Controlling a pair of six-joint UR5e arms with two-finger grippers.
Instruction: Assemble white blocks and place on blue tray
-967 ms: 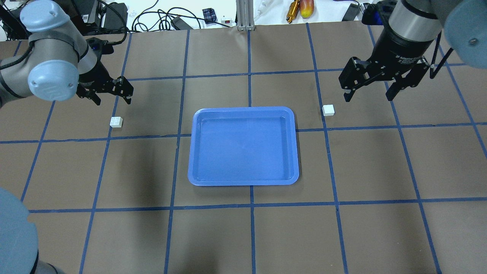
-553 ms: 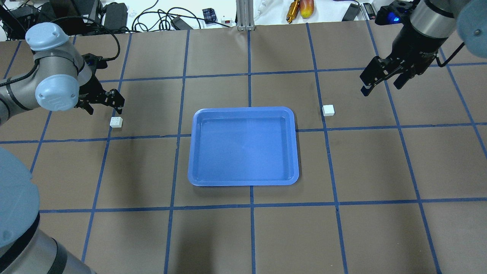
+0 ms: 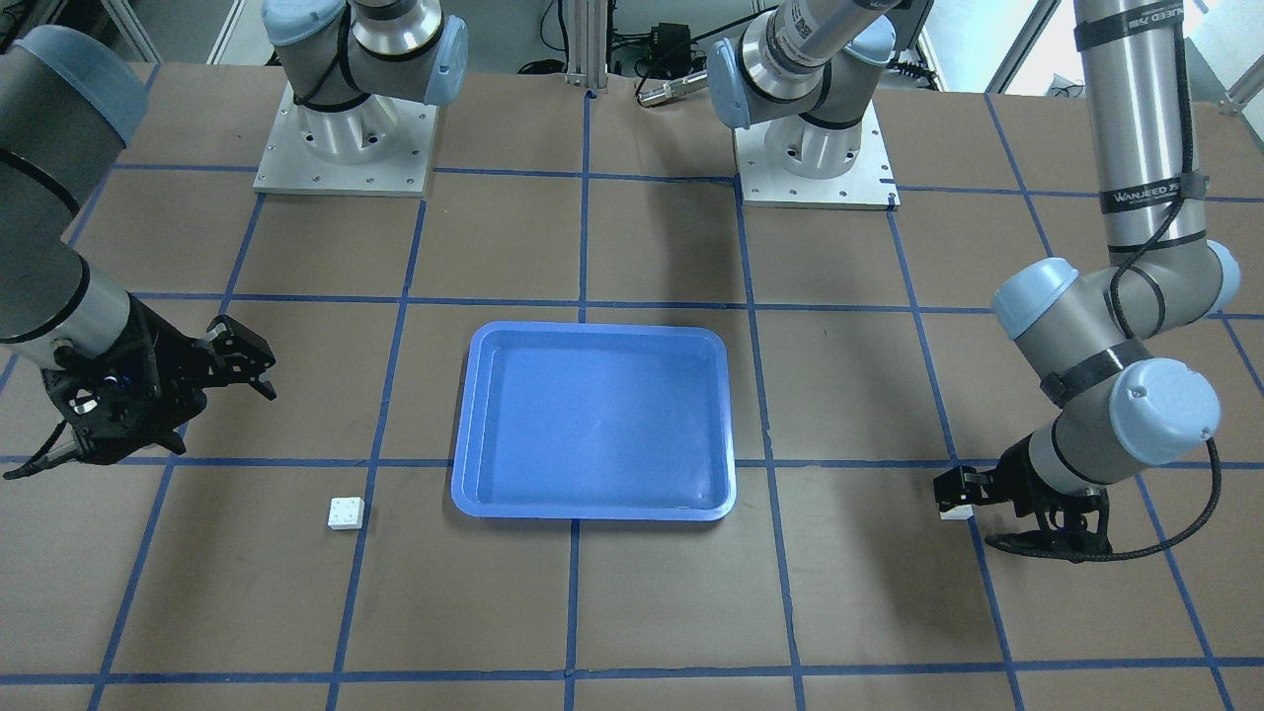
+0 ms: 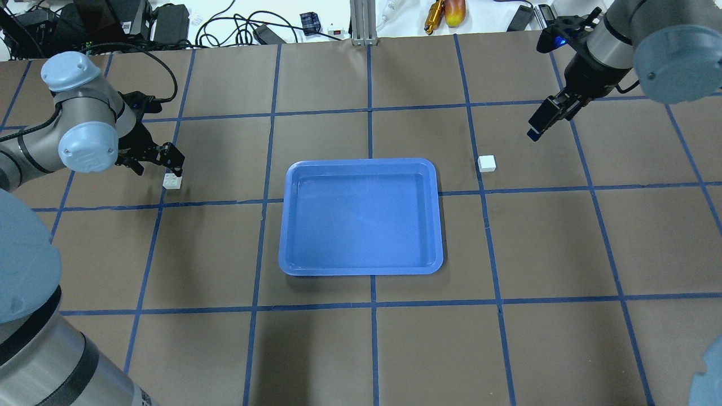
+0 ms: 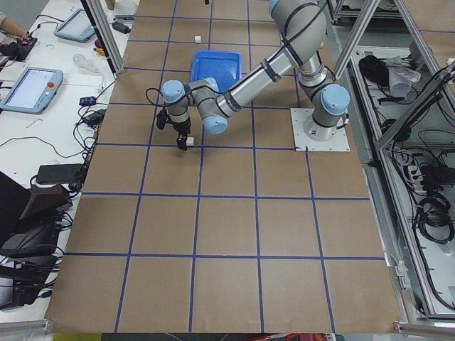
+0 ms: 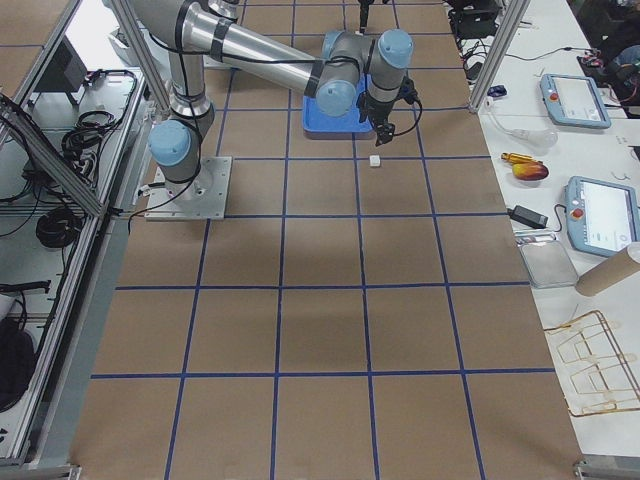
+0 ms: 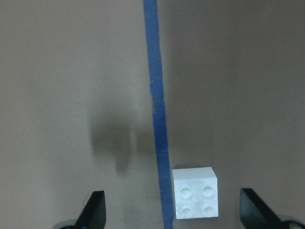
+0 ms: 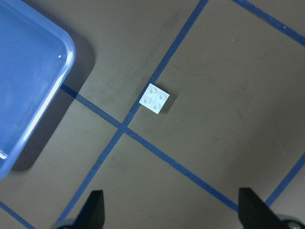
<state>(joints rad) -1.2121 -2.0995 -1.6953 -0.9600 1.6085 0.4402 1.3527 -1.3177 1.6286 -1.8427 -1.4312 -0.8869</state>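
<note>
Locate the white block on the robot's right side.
The white block lies right of the blue tray in the overhead view, beside a blue tape line.

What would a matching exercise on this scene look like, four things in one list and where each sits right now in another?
1. blue tray
2. white block on the left arm's side
3. white block on the right arm's side
4. right gripper

A. jaws open, off to one side of its block
B. alone on the table, no gripper over it
C. mid-table, between both blocks
D. directly below the left gripper's open jaws

Pairs: 1-C, 2-D, 3-B, 4-A.
</note>
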